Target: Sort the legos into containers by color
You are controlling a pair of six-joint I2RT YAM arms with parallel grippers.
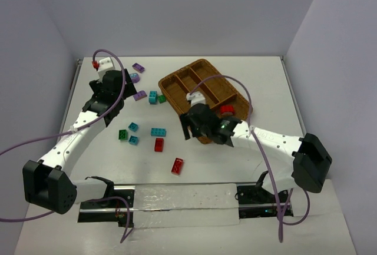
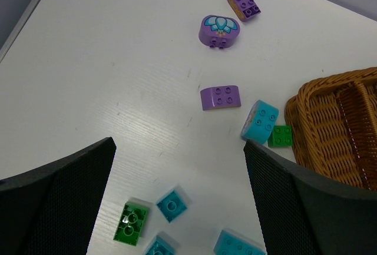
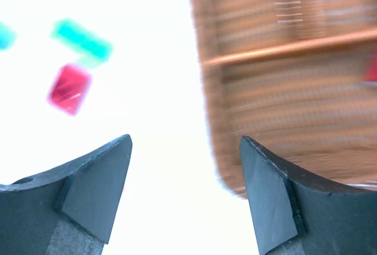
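Seen from the top, the brown woven tray (image 1: 177, 93) sits on the white surface (image 1: 247, 166) at about 1 o'clock from the middle. One red lego (image 1: 227, 111) lies inside it, near the tray's 4 o'clock edge. I cannot tell which part of the tray it is in.

The other legos lie loose on the surface at the tray's 9 o'clock side. Three purple legos (image 1: 138, 67) are farthest back, at about 11 o'clock. A teal lego (image 1: 153, 97) and a green lego (image 1: 162, 98) sit side by side, just beside the tray's 9 o'clock corner. Nearer the arms, one green brick (image 1: 123, 134) lies close to three teal bricks (image 1: 158, 132). A red brick (image 1: 159, 144) lies just at 6 o'clock of one of them. One more red piece (image 1: 177, 165) lies alone at 6 o'clock, closest to the arms.

The left gripper (image 1: 112, 111) hangs over the bare surface between the purple legos and the green and teal group. Its jaws are spread very wide and hold nothing.

The right gripper (image 1: 197, 126) hangs over the tray's 7 o'clock edge. Its own camera is blurry, but it shows the jaws spread apart with nothing between them. The tray's edge shows at 3 o'clock in that view, and a red lego and a teal one at 10 o'clock.
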